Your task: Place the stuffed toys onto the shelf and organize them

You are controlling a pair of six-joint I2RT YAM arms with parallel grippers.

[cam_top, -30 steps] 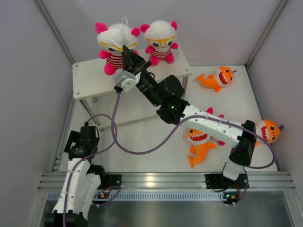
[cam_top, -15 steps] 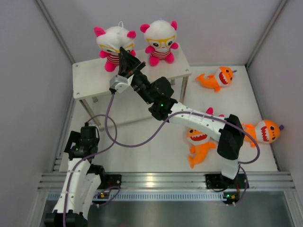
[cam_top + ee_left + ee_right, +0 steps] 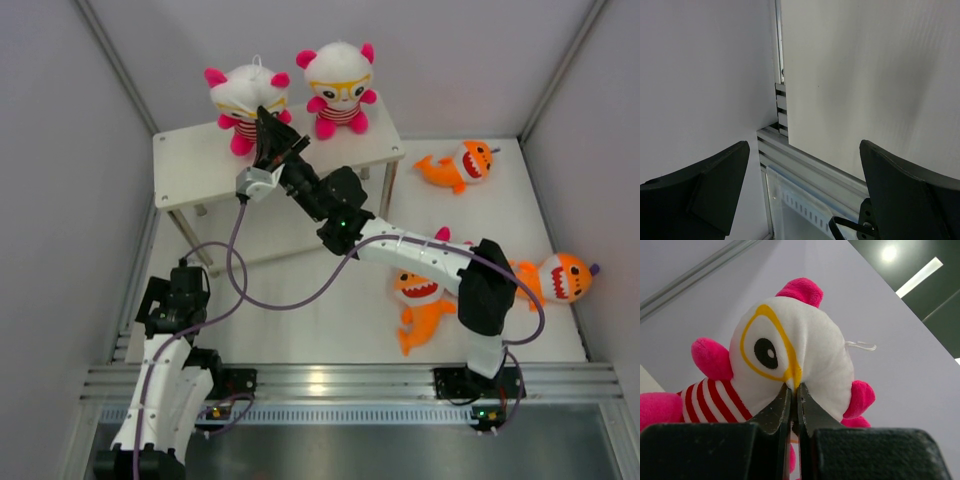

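**Bear lowered onto the shelf, still pinched by the face**

Since a second ago my right elbow has swung in to the left, uncovering more of the right-hand shark (image 3: 562, 278). The left bear (image 3: 240, 90) has come from leaning forward to sitting straighter, a touch lower.

My right end effector (image 3: 266, 115) is closed tight on that bear. In the wrist view its fingertips (image 3: 785, 395) pinch a fold of white face just below the yellow glasses. The bear sits on the top of the shelf (image 3: 195, 170) at the back edge, just beside the second bear (image 3: 338, 85), which faces forward and stands apart from my arm.

My left end effector (image 3: 802, 150) is spread wide with nothing in it, folded back near its base at the worktop's (image 3: 300, 300) near-left corner.

On the worktop, the far shark (image 3: 458, 165) lies to the right of the shelf. The near shark (image 3: 420, 305) lies partly under my right forearm.
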